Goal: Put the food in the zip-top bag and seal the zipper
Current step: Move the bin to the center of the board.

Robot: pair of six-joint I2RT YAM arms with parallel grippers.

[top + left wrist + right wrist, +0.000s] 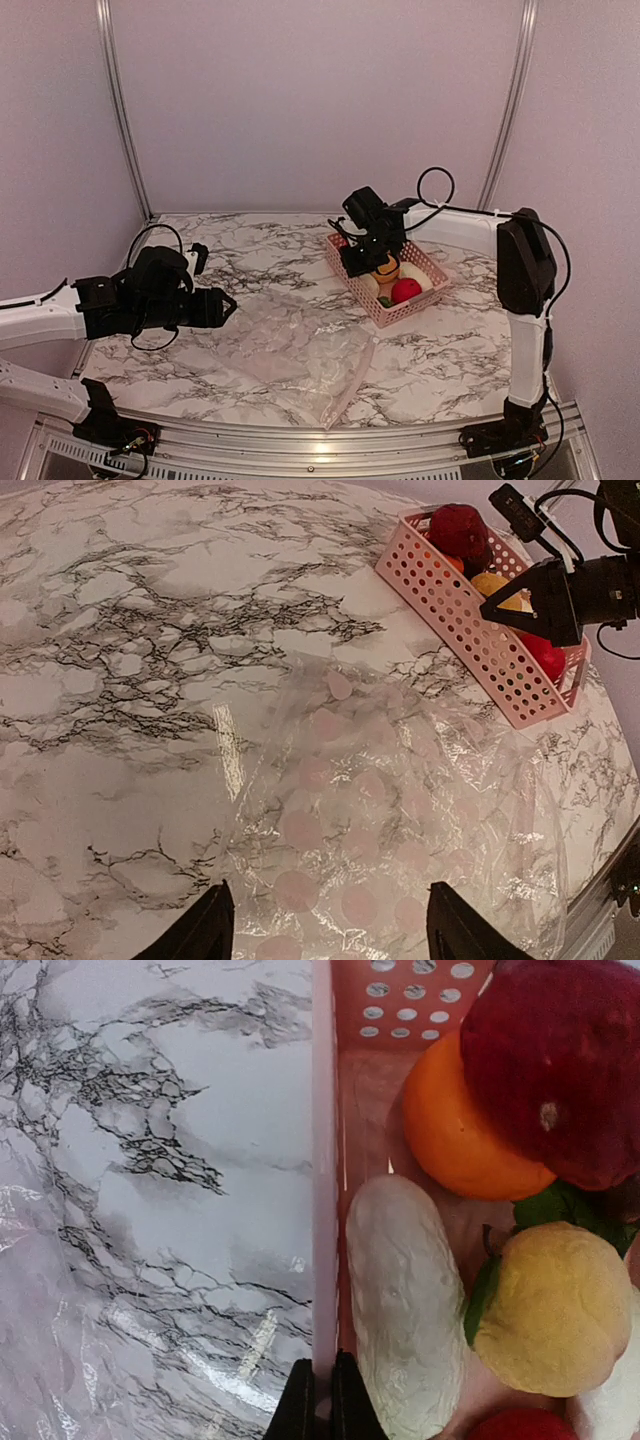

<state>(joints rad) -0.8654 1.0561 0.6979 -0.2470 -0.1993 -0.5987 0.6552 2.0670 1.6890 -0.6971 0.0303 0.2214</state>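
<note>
The food lies in a pink slatted basket (322,1160): a pale elongated piece (405,1300), an orange ball (460,1135), a dark red ball (560,1060), a yellow one (555,1310) and a red one (520,1428). My right gripper (322,1400) is shut on the basket's left wall, one finger on each side of the rim. The clear zip-top bag (300,350) lies flat and crinkled on the marble table. My left gripper (330,925) hovers open over the bag (400,820), touching nothing. I cannot make out the zipper.
The basket (385,310) stands at the right middle of the table, just beyond the bag's far right corner. Metal frame posts rise at the back corners, and a metal rail (320,440) runs along the near edge.
</note>
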